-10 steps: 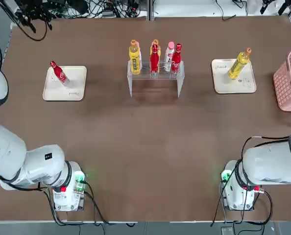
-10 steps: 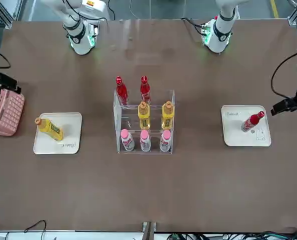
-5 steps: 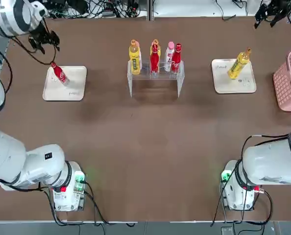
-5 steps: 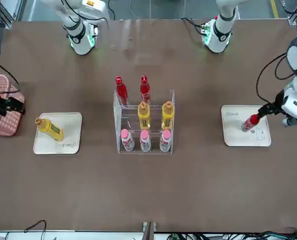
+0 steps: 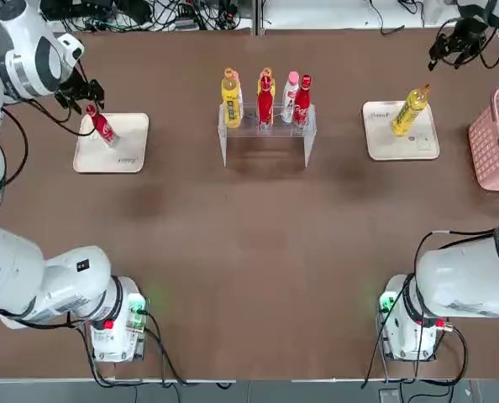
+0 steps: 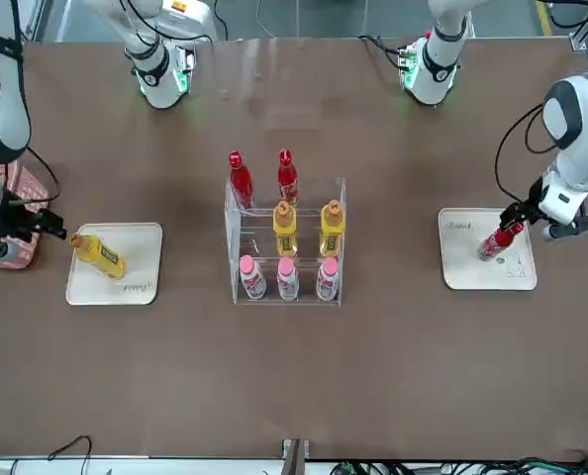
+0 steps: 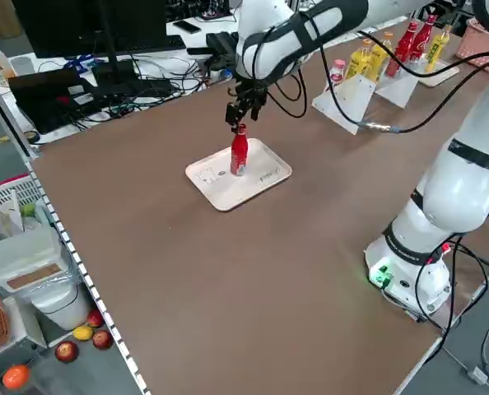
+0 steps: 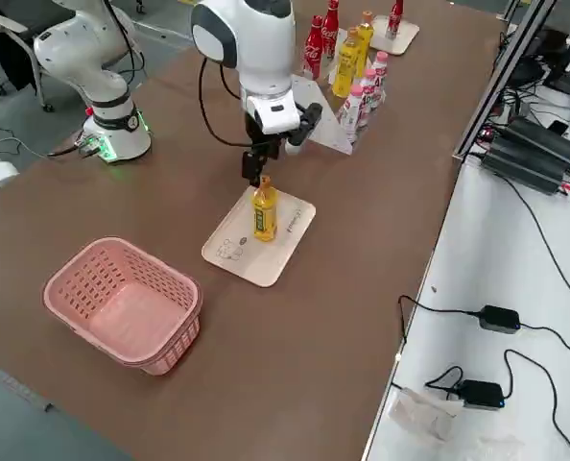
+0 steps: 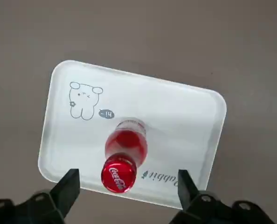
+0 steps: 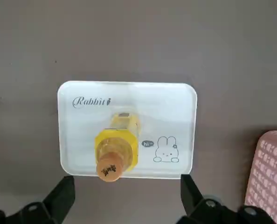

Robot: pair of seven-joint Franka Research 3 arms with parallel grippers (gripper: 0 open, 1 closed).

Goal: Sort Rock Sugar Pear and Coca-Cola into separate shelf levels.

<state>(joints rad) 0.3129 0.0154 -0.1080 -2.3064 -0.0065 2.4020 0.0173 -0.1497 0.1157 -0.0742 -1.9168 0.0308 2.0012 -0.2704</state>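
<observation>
Here, trays (image 9: 176,107) (image 10: 166,107) bear one Coca-Cola (image 9: 124,149) and one Rock Sugar Pear (image 10: 117,144), the left gripper (image 9: 129,198) and right gripper (image 10: 128,196) apparently just above, fingers spread.

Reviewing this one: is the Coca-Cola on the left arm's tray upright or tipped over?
Upright: in the left side view the bottle stands on its base on the tray, red cap on top.

Red, yellow and pink above brown

Red caps and white lettering mark the Coca-Cola (image 6: 288,182); orange caps and yellow labels, the Rock Sugar Pear (image 6: 285,233); trays (image 9: 171,112) are white with grey animal drawings; the basket (image 8: 124,298) is pink, perforated; the counter (image 6: 274,386), brown.
</observation>
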